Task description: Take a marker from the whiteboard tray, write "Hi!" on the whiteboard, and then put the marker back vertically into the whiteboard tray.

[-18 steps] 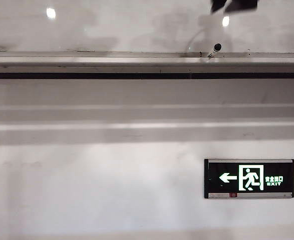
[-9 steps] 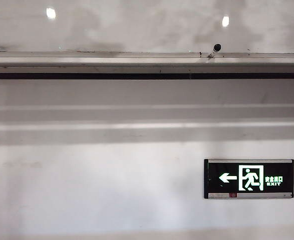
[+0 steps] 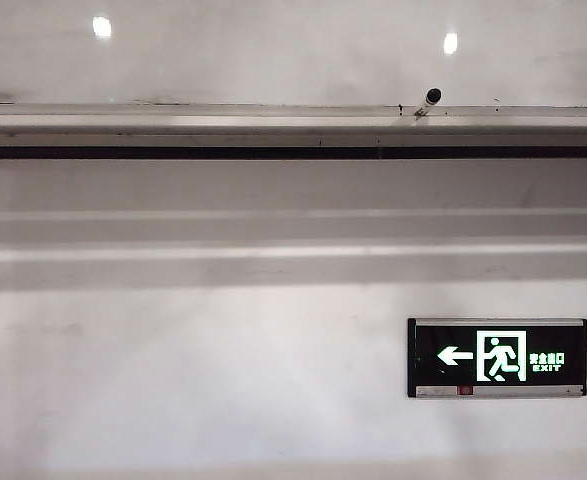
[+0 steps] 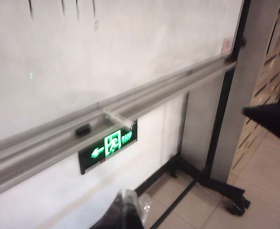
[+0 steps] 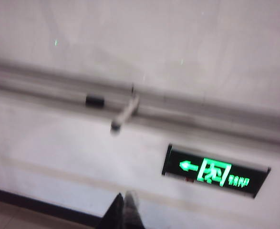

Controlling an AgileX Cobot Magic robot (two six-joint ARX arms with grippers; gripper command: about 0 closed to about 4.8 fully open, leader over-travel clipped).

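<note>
White matte wall fills the lower part of the exterior view, carrying a lit green exit sign [image 3: 496, 357] low on the right. Above it runs the whiteboard tray [image 3: 223, 125], a long grey ledge spanning the full width, with a dark strip along its underside. Behind the ledge rises the whiteboard [image 3: 273, 55], glossy, smudged, showing two round light reflections.

Item under inspection: the marker [image 3: 428, 100]. It sits in the tray right of centre, black cap up, leaning slightly, its lower end in the ledge. From my right wrist view, which is blurred, the marker [image 5: 125, 114] reads as a pale barrel lying across the tray [image 5: 202, 112] and jutting past its front edge. A small dark object [image 5: 95, 100] lies in the tray just beside it; I cannot identify it. The left wrist view shows the same arrangement: marker [image 4: 118, 118] across the ledge, dark object [image 4: 83, 129] near it, faint dark strokes at the upper edge of the board [image 4: 106, 52].

My right gripper [image 5: 124, 210] hangs well apart from the tray, fingers pressed together, holding nothing. My left gripper [image 4: 125, 210] is also clear of the ledge; only its dark tips show, and they are closed on nothing
</note>
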